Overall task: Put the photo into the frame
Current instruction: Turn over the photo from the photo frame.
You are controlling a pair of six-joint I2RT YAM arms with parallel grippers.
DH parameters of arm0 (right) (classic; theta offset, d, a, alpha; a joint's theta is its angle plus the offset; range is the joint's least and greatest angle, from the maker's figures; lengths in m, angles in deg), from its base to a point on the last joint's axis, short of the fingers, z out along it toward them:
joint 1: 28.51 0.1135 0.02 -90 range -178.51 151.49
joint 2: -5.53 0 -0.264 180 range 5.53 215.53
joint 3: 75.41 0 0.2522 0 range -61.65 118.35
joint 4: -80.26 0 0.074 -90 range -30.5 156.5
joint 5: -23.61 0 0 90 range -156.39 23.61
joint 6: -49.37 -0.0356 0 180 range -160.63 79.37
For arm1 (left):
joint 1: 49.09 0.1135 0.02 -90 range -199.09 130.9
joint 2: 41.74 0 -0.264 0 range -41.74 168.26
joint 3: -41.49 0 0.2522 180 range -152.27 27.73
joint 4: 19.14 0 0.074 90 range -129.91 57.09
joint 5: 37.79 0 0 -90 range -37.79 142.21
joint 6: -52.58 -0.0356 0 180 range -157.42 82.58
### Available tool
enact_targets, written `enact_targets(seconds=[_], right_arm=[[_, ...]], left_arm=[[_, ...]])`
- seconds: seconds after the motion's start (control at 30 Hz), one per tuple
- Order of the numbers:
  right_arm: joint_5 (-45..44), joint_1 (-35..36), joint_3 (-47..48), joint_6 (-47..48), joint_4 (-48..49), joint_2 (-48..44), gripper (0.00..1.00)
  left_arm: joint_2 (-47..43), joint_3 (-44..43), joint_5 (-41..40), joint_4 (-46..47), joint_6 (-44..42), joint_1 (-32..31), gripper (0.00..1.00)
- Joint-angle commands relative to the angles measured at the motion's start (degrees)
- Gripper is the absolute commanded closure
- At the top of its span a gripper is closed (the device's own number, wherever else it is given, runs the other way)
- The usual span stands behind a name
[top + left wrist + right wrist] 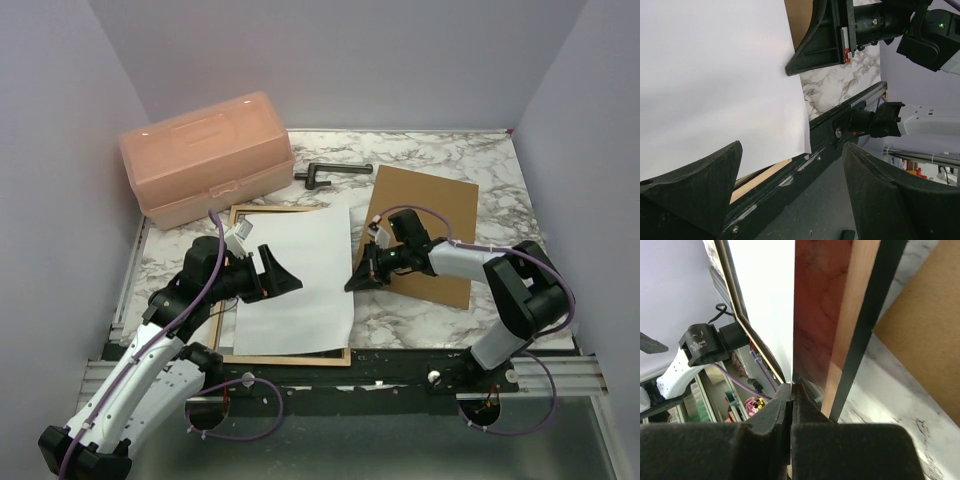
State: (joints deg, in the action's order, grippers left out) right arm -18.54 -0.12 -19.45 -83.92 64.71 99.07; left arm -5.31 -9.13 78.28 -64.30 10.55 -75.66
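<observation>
My right arm reaches in low, elbow bent and forearm nearly level. My right gripper [356, 282] is pinched shut on the right edge of the photo [295, 280]. The photo stretches away from my fingertips, white back up, over the frame [290, 357]. My left arm leans forward, with the left gripper [285, 272] spread wide above the photo's middle, holding nothing. The brown backing board [430, 210] lies beneath my right wrist.

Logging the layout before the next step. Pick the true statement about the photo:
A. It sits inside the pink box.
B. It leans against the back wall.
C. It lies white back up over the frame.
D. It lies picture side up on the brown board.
C: the photo shows its plain white back and lies over the frame, whose tan edge shows along the near side.
</observation>
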Motion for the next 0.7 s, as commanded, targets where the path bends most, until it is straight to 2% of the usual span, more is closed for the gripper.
enact_targets(seconds=[0.0, 0.43, 0.57, 0.6, 0.67], right_arm=[[-2.27, 1.91, 1.43, -3.07, 2.53, 1.35, 0.99], [-5.71, 6.47, 0.48, -11.48, 14.35, 6.28, 0.99], [-7.57, 7.69, 1.08, -10.31, 12.81, 7.62, 0.99], [-8.62, 7.82, 1.3, -9.67, 11.69, 7.35, 0.98], [-11.05, 8.06, 1.96, -7.78, 8.68, 6.04, 0.84]], left_arm=[[-0.76, -0.65, -1.63, -0.46, -0.24, 0.38, 0.17], [-1.58, -1.38, -2.69, -1.7, -0.42, 0.38, 0.17], [-1.7, -1.09, -2.58, -1.69, -0.25, 0.38, 0.17], [-1.59, -1.02, -2.63, -1.77, -0.28, 0.38, 0.17], [-1.42, -0.93, -2.66, -1.76, -0.35, 0.38, 0.17]])
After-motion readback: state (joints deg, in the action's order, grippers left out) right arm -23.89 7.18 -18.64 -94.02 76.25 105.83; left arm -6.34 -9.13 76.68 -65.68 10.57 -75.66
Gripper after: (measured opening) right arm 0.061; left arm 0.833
